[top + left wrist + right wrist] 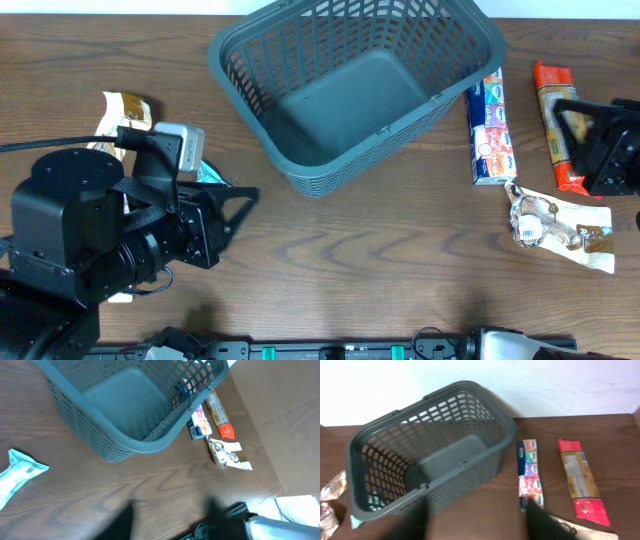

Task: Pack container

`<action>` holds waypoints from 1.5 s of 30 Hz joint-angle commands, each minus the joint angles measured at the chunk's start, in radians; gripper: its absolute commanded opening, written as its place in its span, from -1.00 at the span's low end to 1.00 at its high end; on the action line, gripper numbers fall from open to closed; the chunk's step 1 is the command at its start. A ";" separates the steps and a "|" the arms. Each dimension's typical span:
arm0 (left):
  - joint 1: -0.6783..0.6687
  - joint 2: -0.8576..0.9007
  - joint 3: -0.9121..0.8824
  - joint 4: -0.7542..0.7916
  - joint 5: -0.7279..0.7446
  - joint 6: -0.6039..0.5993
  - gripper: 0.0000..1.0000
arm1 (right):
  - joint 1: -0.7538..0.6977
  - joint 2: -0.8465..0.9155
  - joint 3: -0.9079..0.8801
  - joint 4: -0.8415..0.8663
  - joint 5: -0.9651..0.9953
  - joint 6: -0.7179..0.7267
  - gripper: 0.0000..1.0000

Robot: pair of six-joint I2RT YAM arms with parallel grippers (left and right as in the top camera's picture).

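My left pincer [238, 203] hangs with fingers apart over the near-left part of the wooden table [380, 260], a pale teal packet [212, 174] just beside it. My right pincer [568, 125], partly open, hovers at the right edge above an orange packet [548, 85]. Farther back, the grey-green container [350, 100] sits askew at the middle of the far edge, its base bare.

The container [300, 178] has its far rim cut off by the overhead view's top edge. The left arm [90, 235] hides most of a teal packet [212, 177]. Left fingers [117, 525] and right fingers [542, 522] show only as blurs.
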 commanded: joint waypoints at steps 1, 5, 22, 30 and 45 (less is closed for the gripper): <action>-0.004 0.001 0.015 0.001 -0.021 -0.004 -0.88 | -0.008 -0.001 0.002 0.000 0.097 0.014 -0.97; -0.003 0.001 0.015 0.004 -0.023 -0.050 -0.88 | -0.008 -0.008 0.002 0.000 0.152 0.091 -0.98; -0.115 0.002 -0.175 0.113 0.089 -0.197 -0.89 | -0.008 -0.019 0.002 0.284 0.071 0.085 -0.98; -0.386 0.006 -0.278 0.286 0.033 -0.302 -0.89 | -0.013 0.197 0.002 0.284 -0.362 0.063 -0.98; -0.608 0.259 -0.281 0.309 -0.062 -0.329 -0.89 | -0.013 0.423 0.002 0.117 -0.585 -0.085 -0.98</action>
